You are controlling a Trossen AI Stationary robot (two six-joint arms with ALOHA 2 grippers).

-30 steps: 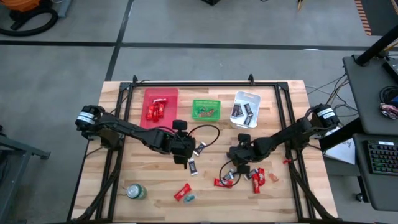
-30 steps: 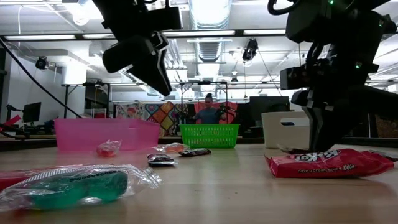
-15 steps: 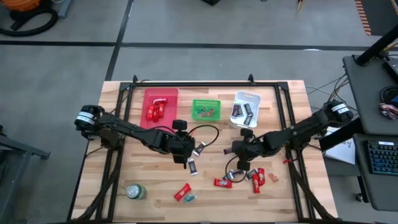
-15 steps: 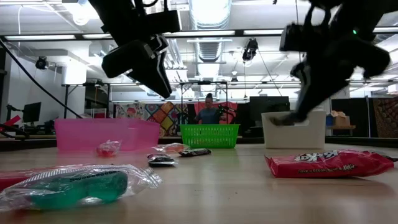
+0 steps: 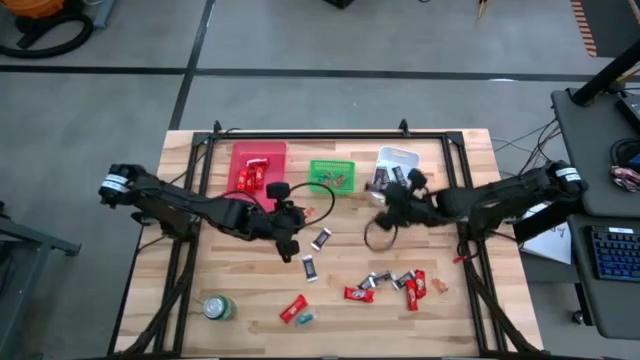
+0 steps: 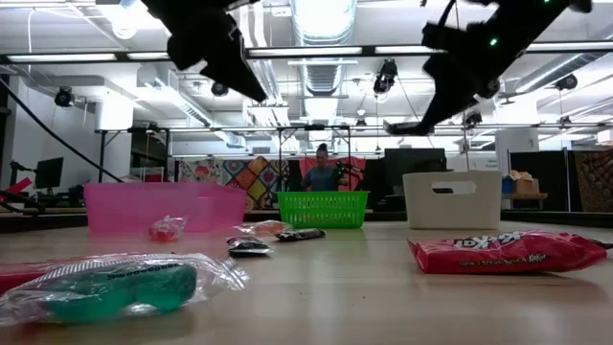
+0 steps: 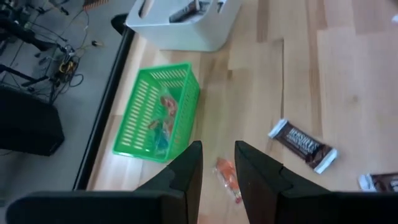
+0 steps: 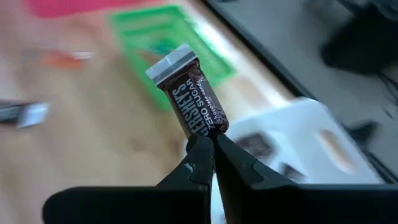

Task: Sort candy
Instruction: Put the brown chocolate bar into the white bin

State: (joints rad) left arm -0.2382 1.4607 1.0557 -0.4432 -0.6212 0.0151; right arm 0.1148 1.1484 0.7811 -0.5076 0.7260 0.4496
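Sorting is partway: bins at twelve o'clock hold some candy (image 5: 391, 283), more litters the surface (image 5: 340, 310). Right end effector (image 8: 208, 144) clamps a brown bar (image 8: 193, 102); left end effector (image 7: 217, 163) is slightly apart, empty.

Grey concrete floor (image 5: 330, 95) surrounds the wooden counter (image 5: 440, 320); long ceiling lights (image 6: 321, 19) hang overhead, with a colourful patterned wall panel (image 6: 235, 174) behind.

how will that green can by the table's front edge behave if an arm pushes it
The green can appears to stand upright, so a nudge would probably slide or tip it. It looks small and likely light, so it may fall off the table edge.
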